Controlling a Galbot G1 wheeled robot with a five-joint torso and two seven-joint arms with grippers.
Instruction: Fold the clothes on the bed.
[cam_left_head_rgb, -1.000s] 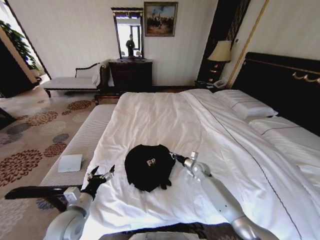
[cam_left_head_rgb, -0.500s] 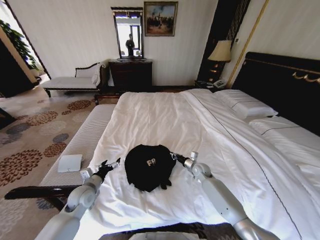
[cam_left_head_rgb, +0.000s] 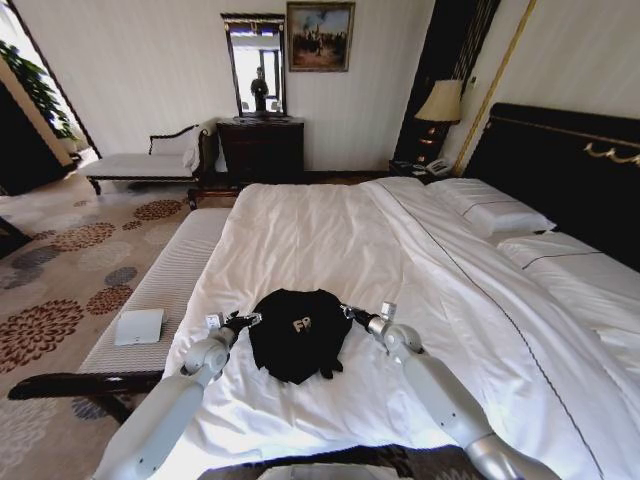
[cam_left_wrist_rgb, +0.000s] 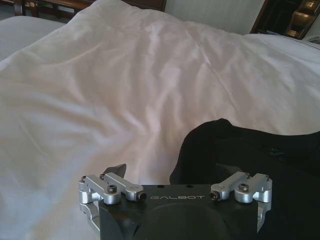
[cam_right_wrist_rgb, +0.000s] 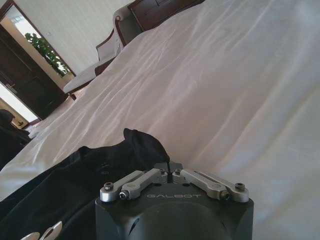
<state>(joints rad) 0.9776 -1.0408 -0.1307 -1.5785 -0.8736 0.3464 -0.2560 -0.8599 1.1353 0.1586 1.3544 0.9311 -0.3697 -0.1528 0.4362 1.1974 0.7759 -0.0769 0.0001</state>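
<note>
left pincer (cam_left_head_rgb: 243, 320): fingers spread wide, nothing between them, low over the white sheet and just beside the near left edge of the black t-shirt (cam_left_head_rgb: 297, 333). right pincer (cam_left_head_rgb: 347, 313): fingers drawn together, pinching a raised fold at the shirt's right edge. the t-shirt lies spread out roughly flat between the two pincers, white lettering facing up, on the near part of the bed (cam_left_head_rgb: 330, 240). beyond both pincers, open rumpled sheet; pillows (cam_left_head_rgb: 490, 212) farther right by the dark headboard.
</note>
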